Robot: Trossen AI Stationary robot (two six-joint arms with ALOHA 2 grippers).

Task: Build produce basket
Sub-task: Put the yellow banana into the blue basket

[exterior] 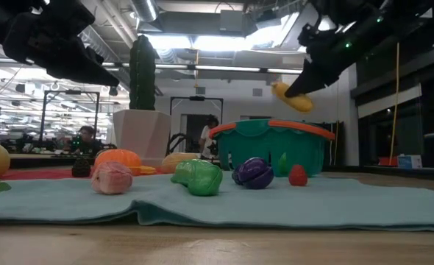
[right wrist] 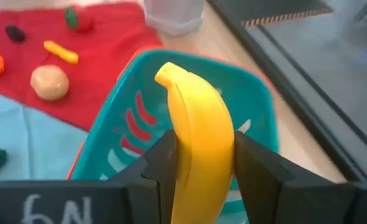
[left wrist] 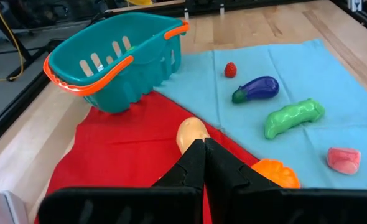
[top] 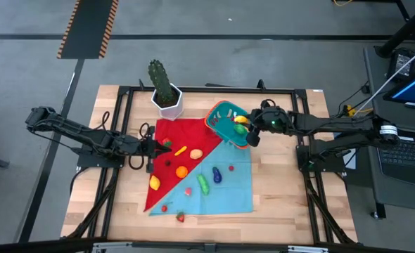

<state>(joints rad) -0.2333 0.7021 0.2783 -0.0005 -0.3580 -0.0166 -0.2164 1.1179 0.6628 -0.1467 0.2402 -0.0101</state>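
Yellow plastic toy banana [right wrist: 199,134]: pinched mid-length between right gripper [right wrist: 199,163] jaws, long axis running forward past the fingers, apparently directly above open teal slotted plastic basket [top: 225,121]; left gripper [left wrist: 203,163] shut, empty, farther off.

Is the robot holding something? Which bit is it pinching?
Yes. The right gripper holds the yellow banana above the teal basket, its fingers pinching the banana's sides near the middle. The left gripper is shut on nothing.

Robotics lab, pale wooden worktable [top: 278,211] in a black metal frame, grey concrete floor, hazard-striped floor marking [top: 88,28], ceiling strip lights [exterior: 202,40].
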